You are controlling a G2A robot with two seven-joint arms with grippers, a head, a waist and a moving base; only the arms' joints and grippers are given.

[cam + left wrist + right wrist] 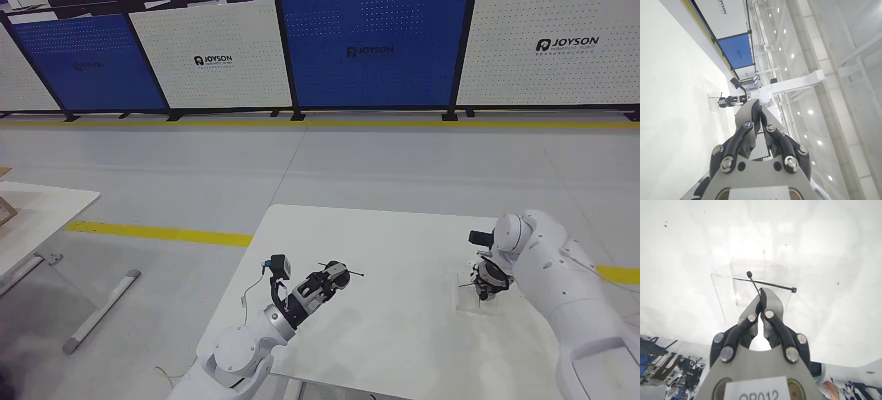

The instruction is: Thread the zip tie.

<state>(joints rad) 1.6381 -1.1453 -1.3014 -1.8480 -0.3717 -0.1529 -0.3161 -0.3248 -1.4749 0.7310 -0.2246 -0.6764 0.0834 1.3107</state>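
R gripper (760, 294) sits at the right side of the white table (400, 330), right over the clear acrylic box (721, 291); its fingers are clamped on the strap of a thin black plastic zip tie (754, 282). The square head of that tie (749, 273) sticks out beyond the fingertips, so the long axis runs roughly on from the fingers, leaning a bit to one side; the tail end is hidden between the pads.

A second black zip tie (776, 286) lies flat across the box top, crosswise to the held one. The two cross just off the fingertips; can't tell if they touch or which is on top.

L gripper (758, 111) is well apart, over the near-left part of the table, and points twd the box; its pads are pressed together. The top view shows a thin dark sliver (352, 270) at its tip – maybe another tie, too small to tell.

Judgement: the R arm is much nearer the box and already has a strap. What the coming move turns on is lining a tail up w/ the head's slot – the head points away from the R wrist, so whatever feeds it has to come along that axis, not across it. The L arm would need to close the gap first; risk is the tie twisting in the pinch.
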